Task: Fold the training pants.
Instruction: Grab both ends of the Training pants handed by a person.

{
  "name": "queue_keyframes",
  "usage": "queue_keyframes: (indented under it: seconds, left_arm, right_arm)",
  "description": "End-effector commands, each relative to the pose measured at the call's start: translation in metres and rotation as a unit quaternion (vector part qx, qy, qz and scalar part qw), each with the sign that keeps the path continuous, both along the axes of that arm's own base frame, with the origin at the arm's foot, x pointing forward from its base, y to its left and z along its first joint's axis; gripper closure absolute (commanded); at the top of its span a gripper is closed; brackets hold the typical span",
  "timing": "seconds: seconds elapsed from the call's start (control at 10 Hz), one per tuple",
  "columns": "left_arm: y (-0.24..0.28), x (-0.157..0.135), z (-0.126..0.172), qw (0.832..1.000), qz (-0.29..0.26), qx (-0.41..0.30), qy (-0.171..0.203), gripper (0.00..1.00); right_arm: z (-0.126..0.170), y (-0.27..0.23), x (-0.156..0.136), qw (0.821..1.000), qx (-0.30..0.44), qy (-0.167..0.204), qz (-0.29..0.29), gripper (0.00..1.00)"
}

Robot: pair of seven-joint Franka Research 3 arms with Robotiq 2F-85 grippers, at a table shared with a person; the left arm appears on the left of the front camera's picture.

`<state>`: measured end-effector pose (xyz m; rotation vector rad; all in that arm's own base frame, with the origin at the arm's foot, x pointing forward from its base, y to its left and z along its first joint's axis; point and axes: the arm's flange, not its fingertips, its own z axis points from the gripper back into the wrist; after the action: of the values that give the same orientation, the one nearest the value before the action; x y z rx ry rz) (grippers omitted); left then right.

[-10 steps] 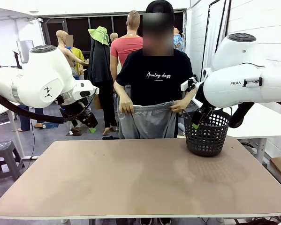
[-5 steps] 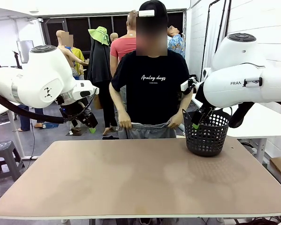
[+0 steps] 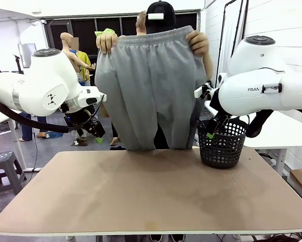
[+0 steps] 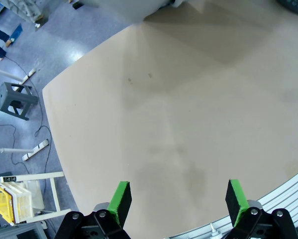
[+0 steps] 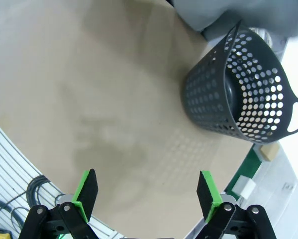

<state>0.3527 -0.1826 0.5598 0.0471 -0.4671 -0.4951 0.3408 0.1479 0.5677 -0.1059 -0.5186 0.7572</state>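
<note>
The left pincer (image 4: 177, 193) stands wide open with nothing between its green pads, and bare table (image 4: 153, 124) lies beyond its fingertips. The right pincer (image 5: 148, 184) is spread just as wide and also holds nothing.

In the front view, the training pants (image 3: 151, 85) hang in the air beyond both pincers, between them and higher than either. A person at the far side holds them up by the waistband (image 3: 153, 36). One hand (image 3: 107, 41) grips the corner on the left pincer's side, and a second hand (image 3: 197, 43) grips the corner on the right pincer's side. The long axis of the pants runs straight up and down, with the waistband on top and level. The two legs hang side by side, and their hems reach down to about the table's far edge. The spread cloth faces the robot flat on and touches neither pincer.

One black mesh basket (image 5: 238, 99) stands on the table just beside the right pincer, ahead of its fingers and off to one side. The pads are apart from the basket. Grey cloth shows past the basket's rim in the right wrist view. In the front view, this pincer's fingers overlap the side of the basket's rim that is nearer the pants.

Off the table on the left pincer's side there is one grey stool (image 4: 17, 99) on the floor. One yellow crate (image 4: 12, 199) is also there, close by the pincer's own edge of the view.

Counted, there are one pair of pants, one basket, one table, two hands and two pincers.
</note>
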Motion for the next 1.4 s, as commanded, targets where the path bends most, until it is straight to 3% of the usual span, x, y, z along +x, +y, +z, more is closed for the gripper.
queue_keyframes:
  seconds: [0.0, 1.3]
  left_arm:
    - [-0.0005, 0.0007, 0.0006, 1.000, -0.001, -0.001, -0.003, 0.00]
    - [-0.0005, 0.0007, 0.0006, 1.000, -0.001, -0.001, -0.003, 0.00]
  right_arm:
    - [-0.0007, 0.0001, -0.0001, 1.000, 0.000, -0.001, 0.000, 0.00]
    - [-0.0007, 0.0001, -0.0001, 1.000, 0.000, -0.001, 0.000, 0.00]
